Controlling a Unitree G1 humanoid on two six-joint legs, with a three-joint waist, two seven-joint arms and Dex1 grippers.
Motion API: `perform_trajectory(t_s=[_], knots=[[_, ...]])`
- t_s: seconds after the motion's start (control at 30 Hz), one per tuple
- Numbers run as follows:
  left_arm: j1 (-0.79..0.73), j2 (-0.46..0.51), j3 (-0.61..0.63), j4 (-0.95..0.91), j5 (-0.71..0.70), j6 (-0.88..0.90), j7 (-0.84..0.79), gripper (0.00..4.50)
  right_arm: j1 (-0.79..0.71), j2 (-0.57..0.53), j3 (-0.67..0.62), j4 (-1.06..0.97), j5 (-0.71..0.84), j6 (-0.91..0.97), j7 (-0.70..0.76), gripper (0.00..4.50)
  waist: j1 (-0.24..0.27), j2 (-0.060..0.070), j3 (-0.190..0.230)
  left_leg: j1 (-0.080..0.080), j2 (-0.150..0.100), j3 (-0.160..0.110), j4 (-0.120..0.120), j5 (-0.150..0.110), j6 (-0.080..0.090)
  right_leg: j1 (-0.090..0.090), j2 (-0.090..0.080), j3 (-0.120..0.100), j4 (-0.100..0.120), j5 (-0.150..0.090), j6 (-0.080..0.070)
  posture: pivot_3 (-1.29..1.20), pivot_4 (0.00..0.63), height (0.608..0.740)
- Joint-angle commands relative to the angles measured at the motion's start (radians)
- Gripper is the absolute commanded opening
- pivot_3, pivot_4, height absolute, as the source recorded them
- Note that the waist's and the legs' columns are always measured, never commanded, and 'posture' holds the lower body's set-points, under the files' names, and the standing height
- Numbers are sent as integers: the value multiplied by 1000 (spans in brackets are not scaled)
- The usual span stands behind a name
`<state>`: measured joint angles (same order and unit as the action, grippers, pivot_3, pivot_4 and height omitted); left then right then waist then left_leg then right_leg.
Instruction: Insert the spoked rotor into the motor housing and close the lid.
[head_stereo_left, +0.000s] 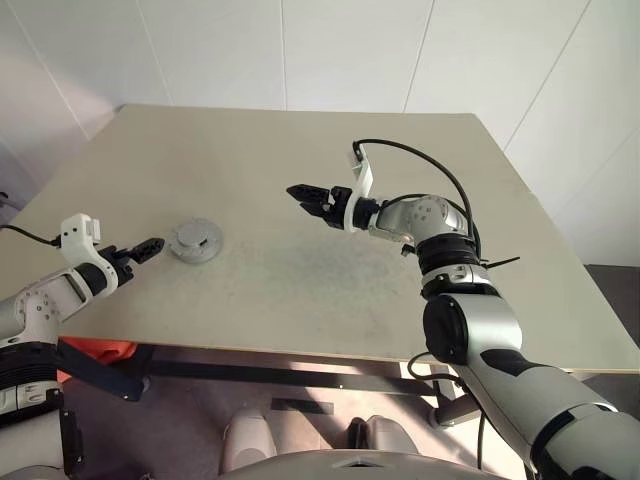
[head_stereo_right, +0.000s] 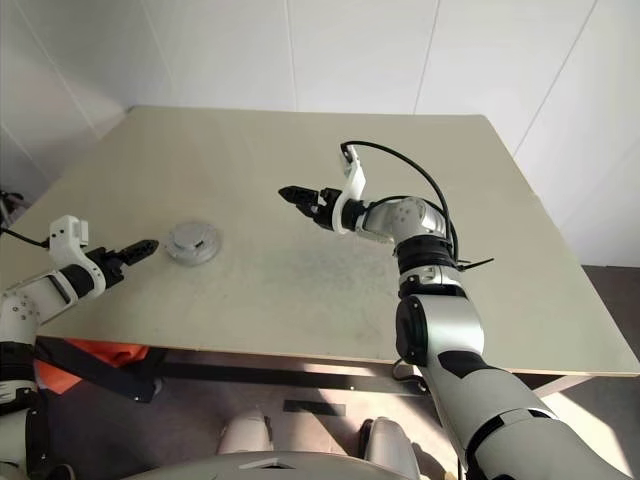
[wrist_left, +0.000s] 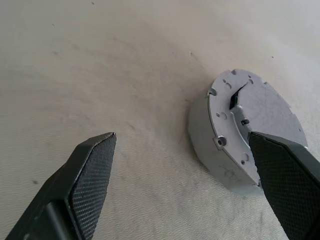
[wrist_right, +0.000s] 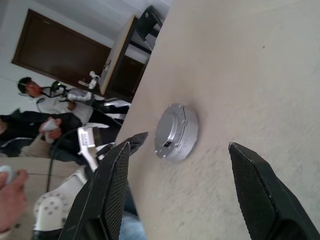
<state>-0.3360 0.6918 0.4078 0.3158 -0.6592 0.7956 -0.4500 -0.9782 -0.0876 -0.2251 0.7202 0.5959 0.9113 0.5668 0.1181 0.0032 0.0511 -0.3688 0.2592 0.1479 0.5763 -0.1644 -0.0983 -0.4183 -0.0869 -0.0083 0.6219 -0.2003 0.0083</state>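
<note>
The motor housing (head_stereo_left: 196, 240) is a round grey metal puck lying on the left part of the table (head_stereo_left: 330, 290). Its upward face is a flat pale plate with small holes and a dark notch (wrist_left: 240, 107). My left gripper (head_stereo_left: 148, 247) is open and hangs low just left of the housing, pointing at it without touching; in the left wrist view one finger (wrist_left: 285, 175) overlaps the housing's edge. My right gripper (head_stereo_left: 297, 196) is open and empty, held above the table's middle and pointing left toward the housing (wrist_right: 175, 132). The spoked rotor and the lid are out of view.
The table's near edge runs just below my left gripper. An orange object (head_stereo_left: 97, 350) sits under the table at the left. In the right wrist view, people (wrist_right: 35, 117) stand beyond the table's left side, near a dark door.
</note>
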Motion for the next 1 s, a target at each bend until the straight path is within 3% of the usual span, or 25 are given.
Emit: perform_trajectory(t_s=[0.03,0.17,0.53,0.8,1.0], knots=[[-25,-66,-32,-162,30,-159,-43,4471,65,-23,112,-121,-135,-277,80,3584,14,0,0,0,-1,0,0,0,0,1,-1,0,0,0,0,0,0,740],[-32,-123,-153,-263,94,-224,-90,4471,119,-102,227,-130,-249,-420,199,3584,18,0,0,1,-1,0,2,1,-1,5,-5,-3,0,0,0,0,0,740],[-50,-204,-360,-266,234,-355,-203,4471,206,-359,316,-183,-343,-557,518,3584,-1,0,0,2,-1,0,2,1,0,4,-3,-1,1,0,0,0,0,740],[-11,-257,-389,-315,259,-379,-213,4471,322,-387,305,-275,-355,-589,528,3584,-1,0,0,1,-1,1,3,-2,5,3,-3,-1,1,0,0,0,0,740],[-41,-291,-405,-298,278,-377,-212,4471,309,-377,293,-265,-365,-589,495,3584,-1,0,0,3,-1,1,4,-2,6,6,-4,-1,2,0,0,0,0,740]])
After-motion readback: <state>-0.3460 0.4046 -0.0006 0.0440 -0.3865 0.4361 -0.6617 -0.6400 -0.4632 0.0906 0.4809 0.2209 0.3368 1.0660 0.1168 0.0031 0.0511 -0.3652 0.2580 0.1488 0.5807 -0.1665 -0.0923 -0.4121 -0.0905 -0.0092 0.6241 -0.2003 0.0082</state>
